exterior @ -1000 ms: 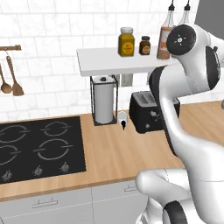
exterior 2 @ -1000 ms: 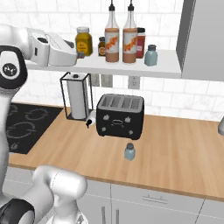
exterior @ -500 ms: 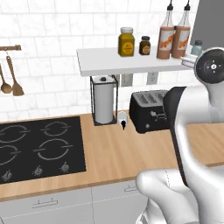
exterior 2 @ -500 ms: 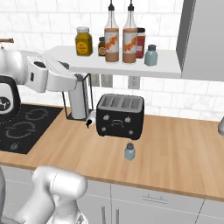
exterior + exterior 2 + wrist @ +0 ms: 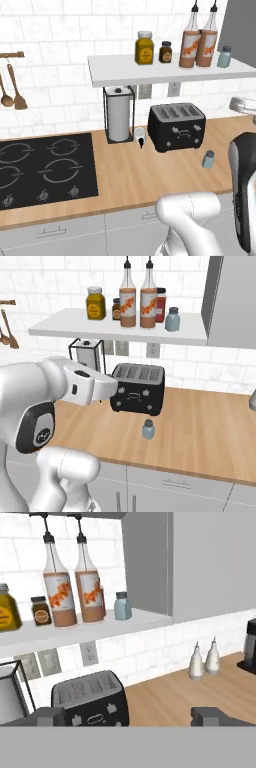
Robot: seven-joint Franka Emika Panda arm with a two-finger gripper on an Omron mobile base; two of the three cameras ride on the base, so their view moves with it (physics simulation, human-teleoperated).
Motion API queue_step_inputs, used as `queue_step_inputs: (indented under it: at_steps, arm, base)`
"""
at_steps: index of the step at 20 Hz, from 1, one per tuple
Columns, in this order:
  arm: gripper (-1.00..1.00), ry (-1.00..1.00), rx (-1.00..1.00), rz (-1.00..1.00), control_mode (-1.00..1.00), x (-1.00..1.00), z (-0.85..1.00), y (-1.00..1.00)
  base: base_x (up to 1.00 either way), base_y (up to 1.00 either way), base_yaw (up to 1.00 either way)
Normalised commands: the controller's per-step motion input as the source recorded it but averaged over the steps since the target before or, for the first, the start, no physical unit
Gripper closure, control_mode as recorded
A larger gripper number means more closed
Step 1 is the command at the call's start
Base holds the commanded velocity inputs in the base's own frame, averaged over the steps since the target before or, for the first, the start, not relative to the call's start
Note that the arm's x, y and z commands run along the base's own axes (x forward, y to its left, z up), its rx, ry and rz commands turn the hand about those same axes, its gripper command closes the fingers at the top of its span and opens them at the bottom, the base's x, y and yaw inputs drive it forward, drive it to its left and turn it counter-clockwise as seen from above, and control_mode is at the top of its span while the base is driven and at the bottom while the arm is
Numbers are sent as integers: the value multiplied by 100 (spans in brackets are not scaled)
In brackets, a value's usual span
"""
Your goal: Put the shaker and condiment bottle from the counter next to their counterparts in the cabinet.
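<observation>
The gripper [image 5: 127,717] is spread wide, grasping nothing. Beyond the jaws, the two condiment bottles [image 5: 59,587] stand side by side on the cabinet [image 5: 75,632], a shaker [image 5: 122,606] just right of them. The other shaker [image 5: 148,429] stands on the counter [image 5: 210,426] before the toaster [image 5: 90,699], probably below the jaws.

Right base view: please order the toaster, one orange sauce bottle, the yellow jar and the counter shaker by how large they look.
1. Toaster
2. Sauce bottle, though it stands farther back
3. Yellow jar
4. Shaker on the counter, much smaller-looking than the jar despite its nearness.
</observation>
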Motion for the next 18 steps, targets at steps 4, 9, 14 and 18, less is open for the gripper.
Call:
queue_step_inputs:
  at_steps: [4, 9, 14, 18]
  arm:
    - [-100, 16, 6, 43, -100, -5, -55, -39]
    - [-100, 31, 14, 39, -100, 0, -18, -40]
    - [-100, 11, -2, 11, -100, 1, -55, 6]
    - [-100, -11, 1, 8, -100, 0, -100, 7]
  base:
    - [0, 0, 0]
    - [0, 0, 0]
    - [0, 0, 0]
    - [0, 0, 0]
